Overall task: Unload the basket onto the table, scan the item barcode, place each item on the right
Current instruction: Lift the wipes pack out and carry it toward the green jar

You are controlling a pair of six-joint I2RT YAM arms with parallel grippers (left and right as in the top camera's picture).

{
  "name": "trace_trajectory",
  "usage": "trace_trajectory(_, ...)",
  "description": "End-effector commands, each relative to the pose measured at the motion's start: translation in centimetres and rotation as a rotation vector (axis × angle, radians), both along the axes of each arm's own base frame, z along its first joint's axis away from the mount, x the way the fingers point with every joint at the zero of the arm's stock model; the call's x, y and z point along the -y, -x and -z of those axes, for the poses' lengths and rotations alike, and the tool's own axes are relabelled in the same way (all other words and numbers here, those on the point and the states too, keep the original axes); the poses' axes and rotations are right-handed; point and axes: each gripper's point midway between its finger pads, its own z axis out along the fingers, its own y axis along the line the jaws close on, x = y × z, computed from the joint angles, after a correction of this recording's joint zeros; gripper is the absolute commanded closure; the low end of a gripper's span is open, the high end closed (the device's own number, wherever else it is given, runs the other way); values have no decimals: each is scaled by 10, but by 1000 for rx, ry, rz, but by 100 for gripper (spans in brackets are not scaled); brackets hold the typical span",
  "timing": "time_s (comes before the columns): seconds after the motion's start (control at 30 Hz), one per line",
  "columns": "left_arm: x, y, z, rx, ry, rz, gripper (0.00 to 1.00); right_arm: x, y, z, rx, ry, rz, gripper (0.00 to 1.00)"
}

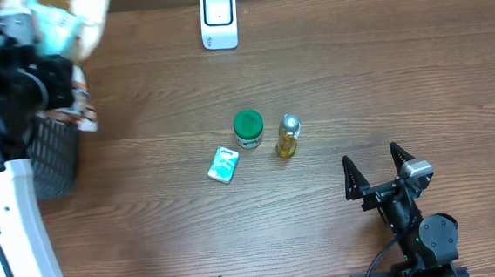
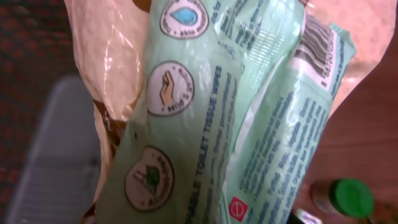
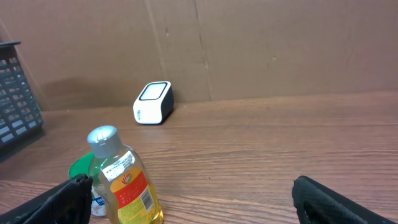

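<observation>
- Wipes (image 2: 186, 124), a pale green soft pack, hang in the air at the eleven o'clock corner of the table (image 1: 356, 70), above a dark basket (image 1: 52, 161)
- Left gripper (image 1: 56, 82) is clamped on the wipes; the pack fills its wrist view and hides the fingers
- Barcode (image 2: 318, 46) shows at the one o'clock end of the pack in that view, tilted, with a crinkly cream bag (image 2: 118, 56) behind
- Scanner (image 1: 219, 18), white, stands at the table's twelve o'clock edge, well apart from the wipes
- Near the middle a green-lidded jar (image 1: 248, 129) stands upright, a yellow bottle (image 1: 288, 136) just beside it at three o'clock, a small pack (image 1: 223, 165) flat at its seven o'clock
- Right gripper (image 1: 370, 153) rests at five o'clock, jaws spread wide with nothing between them
</observation>
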Motion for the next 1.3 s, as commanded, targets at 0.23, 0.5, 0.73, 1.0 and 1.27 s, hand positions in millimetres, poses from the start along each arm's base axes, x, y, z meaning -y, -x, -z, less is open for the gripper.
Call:
trace_trajectory(0.23, 70, 8, 64, -174, 79, 132, 75, 2, 0, 2, 5, 3, 12, 0)
trace_trajectory(0.5, 99, 10, 144, -297, 130, 118, 76, 2, 0, 2, 5, 3, 12, 0)
trace_trajectory(0.73, 107, 7, 198, -304, 106, 64, 76, 2, 0, 2, 5, 3, 12, 0)
trace_trajectory(1.0, 128, 8, 236, -279, 127, 86, 76, 2, 0, 2, 5, 3, 12, 0)
trace_trajectory(1.27, 147, 13, 265, -252, 174, 88, 75, 2, 0, 2, 5, 3, 12, 0)
